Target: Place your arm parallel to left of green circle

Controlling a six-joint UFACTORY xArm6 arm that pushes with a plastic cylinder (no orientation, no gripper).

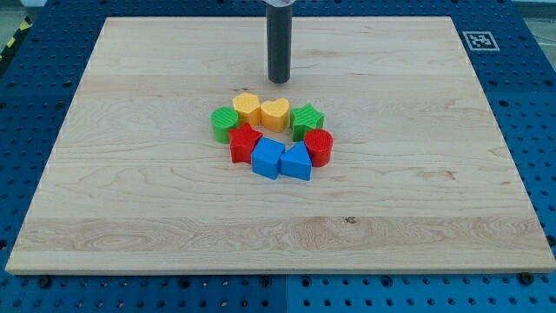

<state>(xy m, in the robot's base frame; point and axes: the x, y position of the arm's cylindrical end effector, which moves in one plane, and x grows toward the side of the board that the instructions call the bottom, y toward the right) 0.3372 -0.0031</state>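
Tip [279, 81] beyond yellow heart [275, 114] — apart

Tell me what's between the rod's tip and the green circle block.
In the camera view, the stretch from my tip down-left to the green circle is partly bare board; the yellow hexagon sits right on that line.

Pale wooden board on a blue perforated table

The wooden board [130, 200] fills most of the frame; the blue pegboard table [534, 104] borders it, with a black-and-white marker tag [480, 40] at upper right, evenly lit.
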